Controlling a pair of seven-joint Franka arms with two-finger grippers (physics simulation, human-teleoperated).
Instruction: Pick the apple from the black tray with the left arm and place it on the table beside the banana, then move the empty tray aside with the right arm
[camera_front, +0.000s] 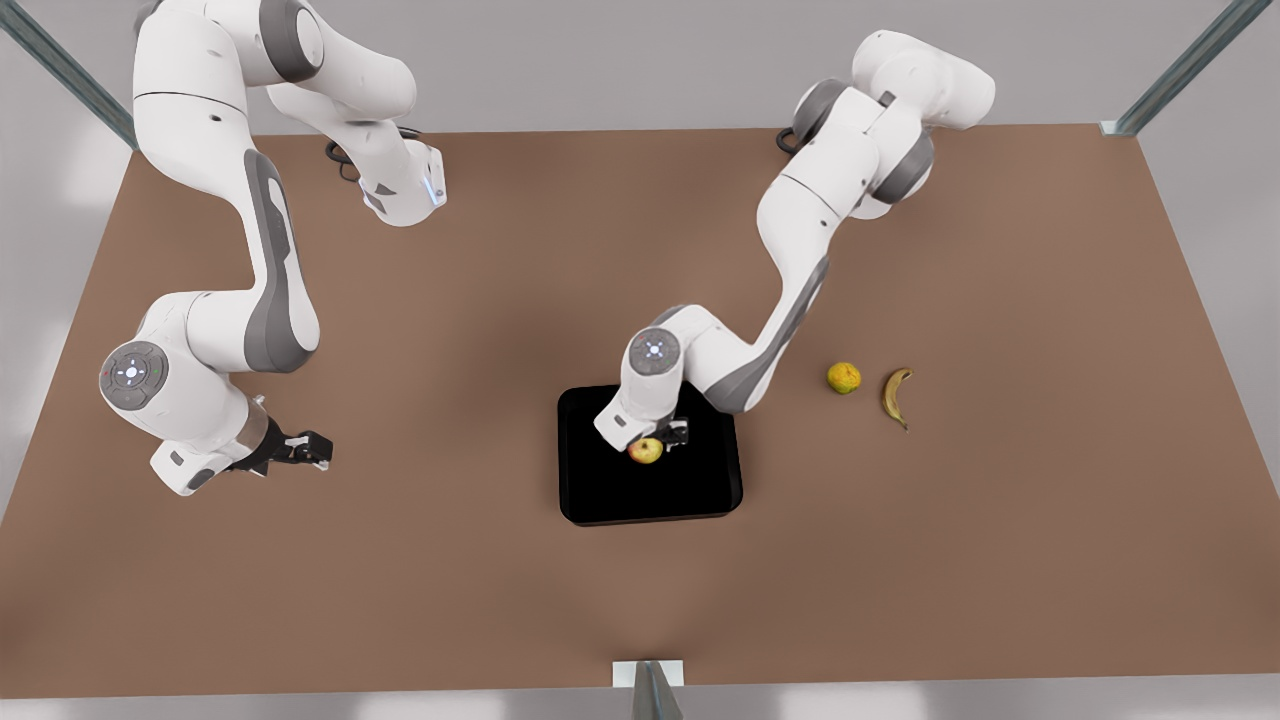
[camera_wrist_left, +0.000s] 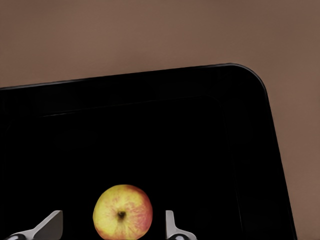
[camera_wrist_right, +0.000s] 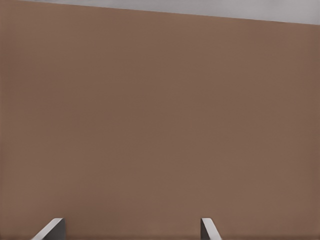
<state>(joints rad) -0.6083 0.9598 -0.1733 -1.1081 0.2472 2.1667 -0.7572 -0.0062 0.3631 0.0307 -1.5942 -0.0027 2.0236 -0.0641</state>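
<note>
Fingers (camera_wrist_left: 52, 223) of my left gripper (camera_front: 664, 441) stand wide on either side of the apple (camera_wrist_left: 122, 212), not touching it; it lies inside the black tray (camera_front: 650, 505). Over bare table (camera_front: 420, 560), my right gripper (camera_front: 305, 449) waits spread wide. Well apart, an orange-green citrus (camera_front: 844, 377) sits just beside the banana (camera_front: 895, 395).

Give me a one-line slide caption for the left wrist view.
Left gripper, fingers open, straddles the apple lying in the black tray on the brown table.
</note>
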